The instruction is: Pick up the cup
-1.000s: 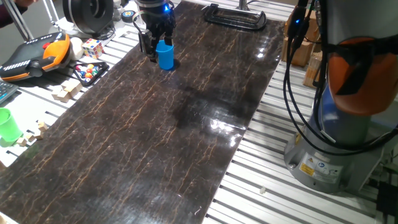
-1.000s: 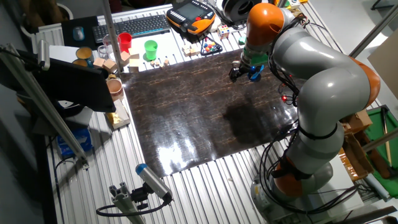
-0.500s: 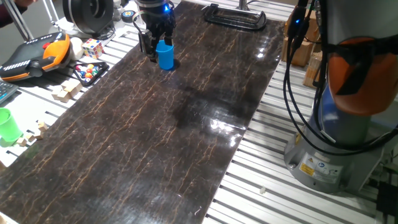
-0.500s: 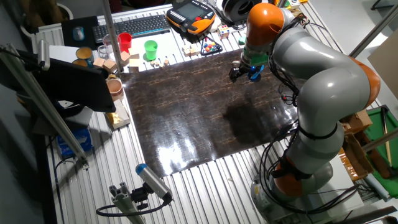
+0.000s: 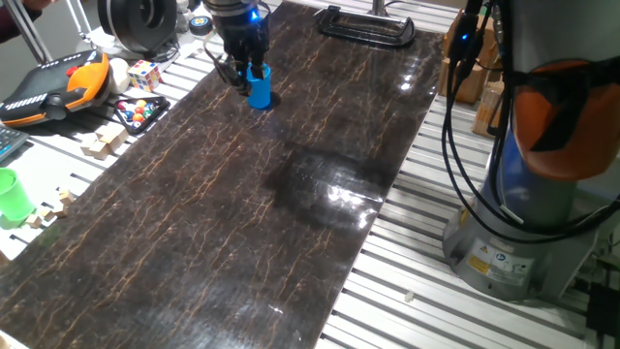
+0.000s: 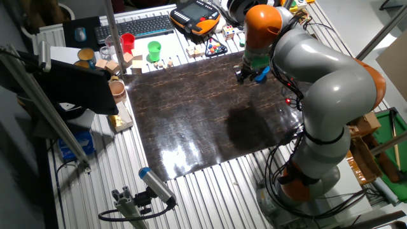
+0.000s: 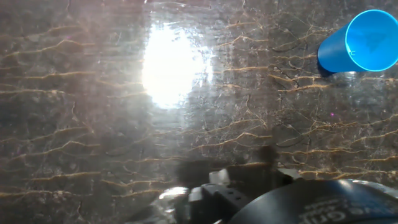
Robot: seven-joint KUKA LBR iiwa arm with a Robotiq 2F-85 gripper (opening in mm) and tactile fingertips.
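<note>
Gripper [image 5: 247, 66]: black, just beside and above the cup; fingers apart, but how far cannot be told.
Cup [image 5: 259, 86]: blue smooth plastic, tapered, upright on the slab's far end.
Slab [image 5: 242, 213]: dark, glossy, gold-veined.
Around: toy blocks [image 5: 102, 142], green cup [image 5: 14, 196], well apart.

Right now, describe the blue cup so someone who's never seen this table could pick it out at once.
Start at the dark marbled tabletop and follow it toward the end beside the big black spool. There, just beside the gripper, stands the cup, upright on the dark surface. It is bright blue and sits on the slab; the green cup stands off it.
</note>
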